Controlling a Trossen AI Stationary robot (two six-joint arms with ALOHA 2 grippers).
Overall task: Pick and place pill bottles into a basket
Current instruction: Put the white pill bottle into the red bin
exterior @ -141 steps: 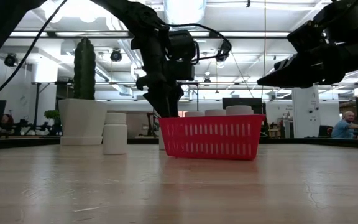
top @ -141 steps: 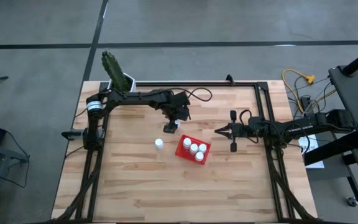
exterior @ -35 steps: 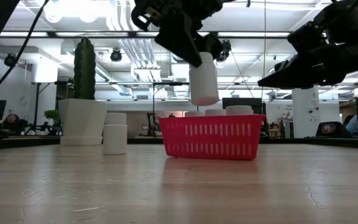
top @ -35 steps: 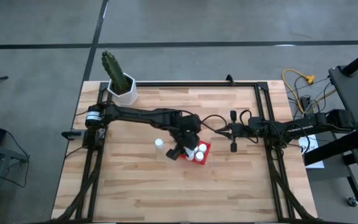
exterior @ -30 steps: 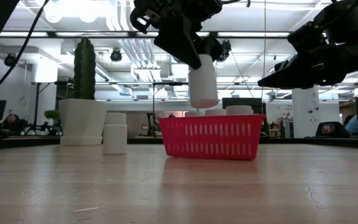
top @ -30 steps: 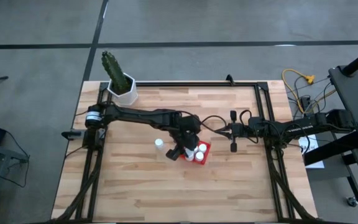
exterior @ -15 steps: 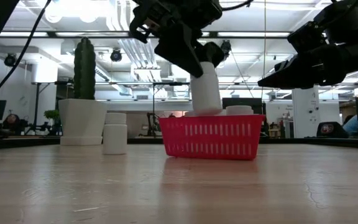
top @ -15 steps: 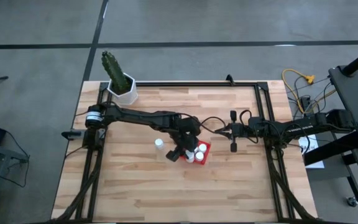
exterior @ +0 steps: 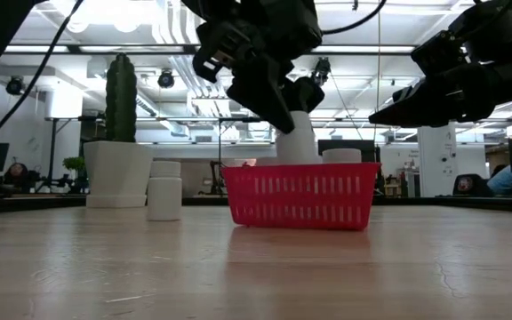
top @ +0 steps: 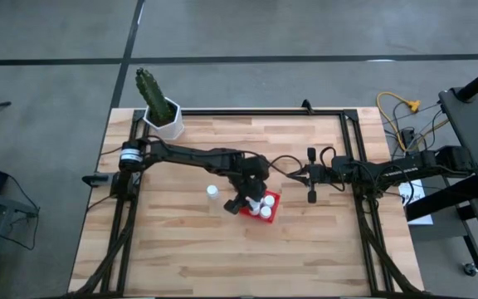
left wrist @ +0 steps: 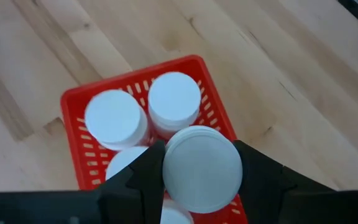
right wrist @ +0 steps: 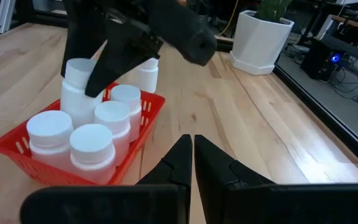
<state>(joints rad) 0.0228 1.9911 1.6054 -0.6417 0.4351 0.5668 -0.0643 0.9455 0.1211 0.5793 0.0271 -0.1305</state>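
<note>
The red basket (top: 265, 207) stands at mid table with several white pill bottles (left wrist: 174, 94) upright in it. My left gripper (top: 244, 202) is over the basket's left part, shut on another pill bottle (exterior: 297, 138). In the low view, the lower end of that bottle is hidden behind the basket wall (exterior: 302, 194). One more pill bottle (top: 212, 191) stands alone on the table, left of the basket. My right gripper (top: 291, 174) is shut on nothing and waits right of the basket, above the table. My left gripper pinches the pill bottle between its two fingers (left wrist: 143, 175), at its upper part by the cap (left wrist: 168, 163). The fingers slant down from the table's left side. The bottle stands about upright with its lower end inside the basket; whether it rests there is hidden.
A white pot with a green cactus (top: 163, 116) stands at the table's far left corner. A black frame (top: 355, 166) runs along the table's edges. Bare wood lies near and to the right of the basket.
My left gripper has gone down toward the basket with the pill bottle still in its hold. The bottle, which hung clear above the basket rim, now has its lower end below the rim.
</note>
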